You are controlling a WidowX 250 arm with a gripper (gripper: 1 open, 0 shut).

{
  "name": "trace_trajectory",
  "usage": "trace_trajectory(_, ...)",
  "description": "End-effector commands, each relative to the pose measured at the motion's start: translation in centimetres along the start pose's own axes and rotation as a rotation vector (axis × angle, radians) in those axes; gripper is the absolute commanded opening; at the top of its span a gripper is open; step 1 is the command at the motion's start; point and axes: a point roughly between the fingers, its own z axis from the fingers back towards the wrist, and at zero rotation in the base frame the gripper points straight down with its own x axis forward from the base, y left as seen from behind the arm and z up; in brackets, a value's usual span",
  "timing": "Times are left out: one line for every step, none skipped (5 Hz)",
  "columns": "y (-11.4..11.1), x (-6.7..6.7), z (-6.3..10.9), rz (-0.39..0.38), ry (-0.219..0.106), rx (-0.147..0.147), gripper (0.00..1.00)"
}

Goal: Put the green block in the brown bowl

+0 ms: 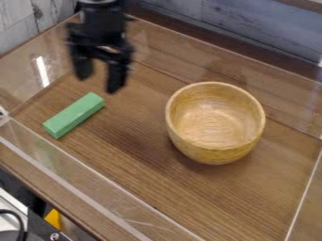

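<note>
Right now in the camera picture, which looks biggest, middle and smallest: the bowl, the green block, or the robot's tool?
1. brown bowl, clearly biggest.
2. and 3. tool and green block: they look alike, and the tool's height above the table makes ranking unsure.

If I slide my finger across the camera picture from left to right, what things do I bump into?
Green block → robot gripper, hanging open a little above it → brown wooden bowl.

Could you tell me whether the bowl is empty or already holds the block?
Empty. The bowl shows only bare wood inside, and the block lies on the table to its left.
</note>
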Motion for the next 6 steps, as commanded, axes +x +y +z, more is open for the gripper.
trace_trajectory(3.3, -1.4, -0.2, 0.000, -0.081, 0.031, 1.00)
trace_trajectory(4.9, -2.2, -1.0, -0.013, -0.135, 0.031, 1.00)
trace_trajectory(4.7, -2.2, -1.5, -0.028, -0.145, 0.018, 1.00)
trace_trajectory(4.5, -2.1, -1.9, -0.039, -0.153, 0.008, 1.00)
trace_trajectory(4.4, -2.0, -2.3, -0.046, -0.160, 0.000, 1.00)
trace_trajectory(4.2, -1.8, -2.7, -0.053, -0.167, -0.008, 1.00)
